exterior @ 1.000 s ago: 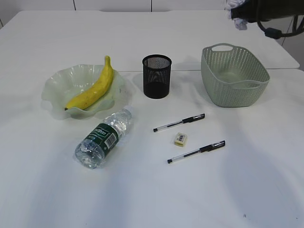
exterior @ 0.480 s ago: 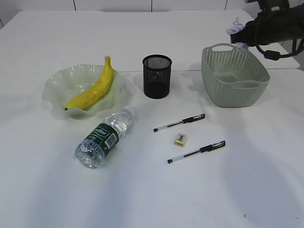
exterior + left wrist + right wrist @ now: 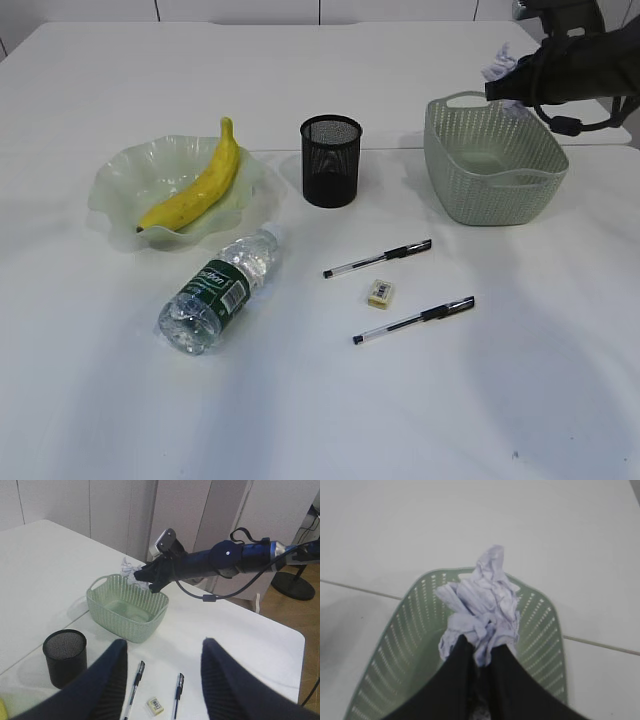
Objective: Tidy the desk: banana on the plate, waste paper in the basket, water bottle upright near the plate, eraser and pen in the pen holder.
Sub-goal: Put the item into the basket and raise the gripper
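My right gripper [image 3: 479, 647] is shut on crumpled white waste paper [image 3: 482, 600] and hangs over the far rim of the green basket [image 3: 490, 165]. A banana [image 3: 195, 185] lies on the pale green plate [image 3: 110, 180]. In front of the plate the water bottle [image 3: 215, 290] lies on its side. Two pens [image 3: 378, 258] [image 3: 413, 320] and a yellow eraser [image 3: 380, 292] lie on the table near the black mesh pen holder [image 3: 330, 160]. High up to the left of the pens, my left gripper [image 3: 162, 642] is open and holds nothing.
The white table's right edge [image 3: 280, 630] runs close behind the basket, with floor beyond. The right arm [image 3: 225, 562] and its cable reach across above the basket. A seam [image 3: 400, 149] in the table crosses behind the pen holder.
The right gripper has come down with the waste paper, from the top of the view to just above the basket's far rim. Nothing on the table has shifted.
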`<state>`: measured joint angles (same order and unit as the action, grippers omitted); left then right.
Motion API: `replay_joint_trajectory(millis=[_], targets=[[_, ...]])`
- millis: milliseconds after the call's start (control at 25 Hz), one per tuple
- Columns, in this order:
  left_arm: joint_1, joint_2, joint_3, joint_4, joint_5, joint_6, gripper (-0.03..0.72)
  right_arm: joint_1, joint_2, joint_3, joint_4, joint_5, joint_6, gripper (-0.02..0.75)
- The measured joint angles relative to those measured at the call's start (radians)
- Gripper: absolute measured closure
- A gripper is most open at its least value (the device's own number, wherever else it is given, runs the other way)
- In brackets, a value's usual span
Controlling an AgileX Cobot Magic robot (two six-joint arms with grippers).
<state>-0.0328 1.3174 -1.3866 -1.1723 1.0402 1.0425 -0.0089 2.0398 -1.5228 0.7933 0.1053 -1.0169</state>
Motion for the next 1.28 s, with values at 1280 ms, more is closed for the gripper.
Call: replay_joint_trajectory(millis=[1280], targets=[[0.0, 0.0, 0.0, -0.003, 0.0, -0.003, 0.347, 0.0, 0.073, 0.0, 0.04, -0.023, 0.0, 0.583]])
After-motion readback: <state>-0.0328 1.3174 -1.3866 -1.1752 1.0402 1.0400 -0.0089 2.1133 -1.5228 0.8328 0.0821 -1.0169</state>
